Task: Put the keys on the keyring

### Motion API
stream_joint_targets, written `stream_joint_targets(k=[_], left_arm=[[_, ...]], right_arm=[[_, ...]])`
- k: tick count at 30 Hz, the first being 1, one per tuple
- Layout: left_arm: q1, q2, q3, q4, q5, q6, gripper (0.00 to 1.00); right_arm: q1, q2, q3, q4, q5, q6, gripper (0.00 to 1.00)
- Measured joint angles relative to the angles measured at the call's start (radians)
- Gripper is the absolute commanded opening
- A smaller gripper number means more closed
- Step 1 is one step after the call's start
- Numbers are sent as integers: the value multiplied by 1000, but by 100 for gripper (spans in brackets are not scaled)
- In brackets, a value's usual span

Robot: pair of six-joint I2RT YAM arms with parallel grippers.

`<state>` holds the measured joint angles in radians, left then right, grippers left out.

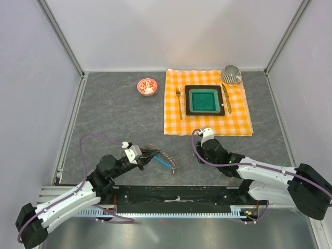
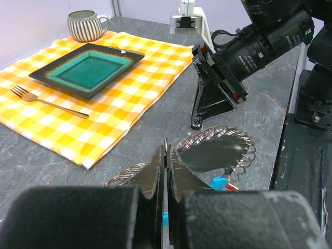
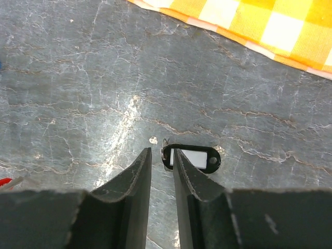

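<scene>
Two tools: we are seeing both working over the desk (image 1: 114, 104) by its near edge, the left one left of the middle and the right one a little right of it.
Left tool (image 2: 166, 155): its jaws are pressing together, clamping the keyring's wire between them.
Keyring (image 2: 218, 150): its coiled grey loop is fanning out on both sides of the left fingers and being held up close to the near edge, left of the middle. A cyan piece (image 2: 218, 182) is showing under the coil.
Right tool (image 3: 161, 151): it is pointing down at the desk, its jaws standing a little apart with bare desk showing between them.
Black key tag (image 3: 193, 158): it is lying flat on the desk just past one fingertip of the right tool. Its small metal end is sitting at the mouth of the gap.
Checked cloth (image 1: 207, 122): it is covering the far right part of the desk, carrying a teal plate (image 1: 204, 99), a fork (image 1: 179, 101), a knife (image 1: 226, 98) and a mug (image 1: 231, 75).
Bowl (image 1: 147, 86): we are finding it toward the far edge, left of the middle.
</scene>
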<state>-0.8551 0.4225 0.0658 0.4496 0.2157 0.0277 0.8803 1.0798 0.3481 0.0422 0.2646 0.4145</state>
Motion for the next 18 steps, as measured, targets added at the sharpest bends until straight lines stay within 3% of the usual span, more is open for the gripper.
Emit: stream_joint_targets(k=[18], left_arm=[[0, 0, 0, 0, 0, 0, 2]], right_arm=[[2, 58, -6, -8, 3, 4, 23]])
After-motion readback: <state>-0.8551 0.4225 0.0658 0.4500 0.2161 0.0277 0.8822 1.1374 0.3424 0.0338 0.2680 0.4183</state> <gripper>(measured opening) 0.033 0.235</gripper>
